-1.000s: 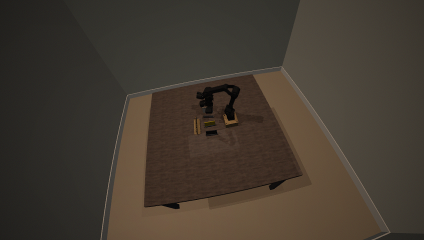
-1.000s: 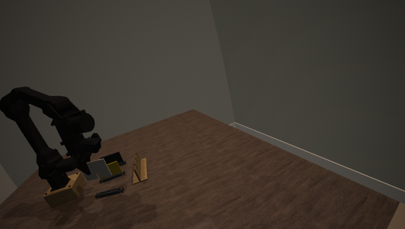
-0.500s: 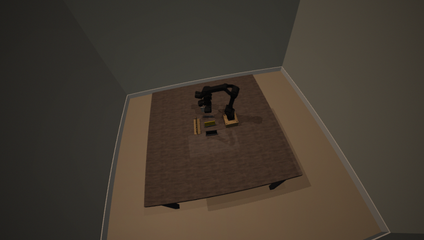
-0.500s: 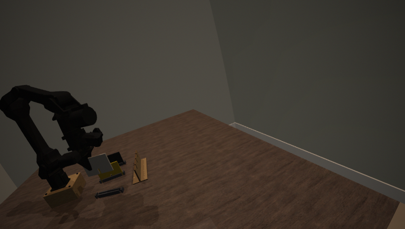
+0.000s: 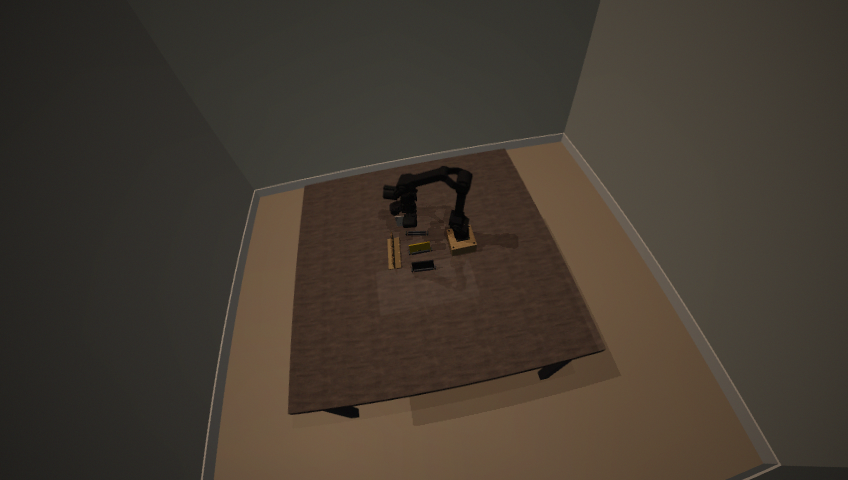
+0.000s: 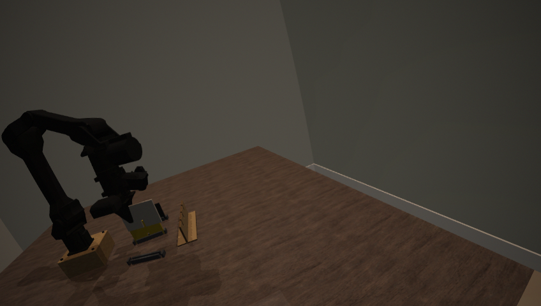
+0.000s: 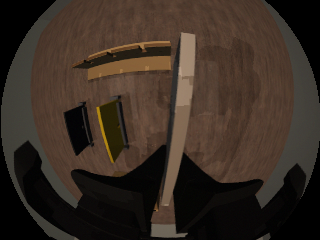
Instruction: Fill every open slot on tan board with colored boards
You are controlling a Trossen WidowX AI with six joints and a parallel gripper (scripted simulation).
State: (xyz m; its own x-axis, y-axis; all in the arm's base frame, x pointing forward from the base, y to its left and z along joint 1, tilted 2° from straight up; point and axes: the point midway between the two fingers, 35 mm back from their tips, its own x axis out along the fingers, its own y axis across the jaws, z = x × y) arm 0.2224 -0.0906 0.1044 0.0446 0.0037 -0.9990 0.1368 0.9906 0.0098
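Observation:
My gripper [image 5: 409, 221] [image 6: 128, 215] [image 7: 168, 150] is shut on the light grey board [image 6: 147, 212] [image 7: 185, 85]. The grey board hangs upright in the air, notch down, above its empty holder [image 5: 417, 233] [image 6: 146, 257] in height; in the exterior view it overlaps the yellow board. The standing tan board [image 5: 398, 255] [image 6: 192, 223] [image 7: 127, 67] shows open slots along its top and no colored board in them. The yellow board [image 5: 420, 246] [image 6: 146, 230] [image 7: 112, 131] and the black board [image 5: 423, 265] [image 6: 158, 209] [image 7: 76, 130] stand in their holders. The grey board hides its holder in the wrist view.
The arm's wooden base block [image 5: 461, 243] [image 6: 88, 257] stands on the brown table [image 5: 357, 333] [image 6: 303, 234] on the other side of the holders from the tan board. The holders stand in a row. The yellow and black boards are left of the grey board in the wrist view.

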